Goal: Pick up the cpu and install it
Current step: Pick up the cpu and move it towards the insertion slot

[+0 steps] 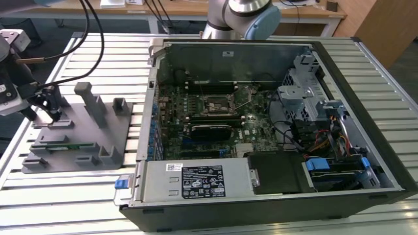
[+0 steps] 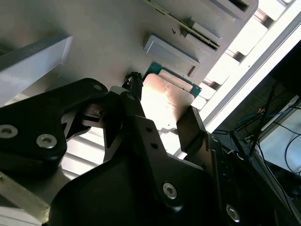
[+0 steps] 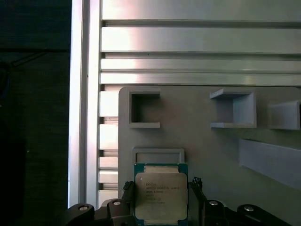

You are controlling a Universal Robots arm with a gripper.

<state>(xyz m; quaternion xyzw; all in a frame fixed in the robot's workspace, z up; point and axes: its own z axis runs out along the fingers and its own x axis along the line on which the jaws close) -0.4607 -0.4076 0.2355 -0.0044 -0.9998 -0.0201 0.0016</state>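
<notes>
I have the gripper [image 1: 52, 116] low over the grey fixture tray [image 1: 78, 139] at the exterior view's left, beside the computer case [image 1: 274, 196]. In both wrist views its fingers [image 2: 188, 127] stand parted astride the cpu [image 3: 161, 200], which they hold above the tray. They seem closed on its edges.

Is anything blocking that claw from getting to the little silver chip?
Nothing visible does: in the first wrist view the claw already holds the cpu above the grey tray, nothing between them.
</notes>
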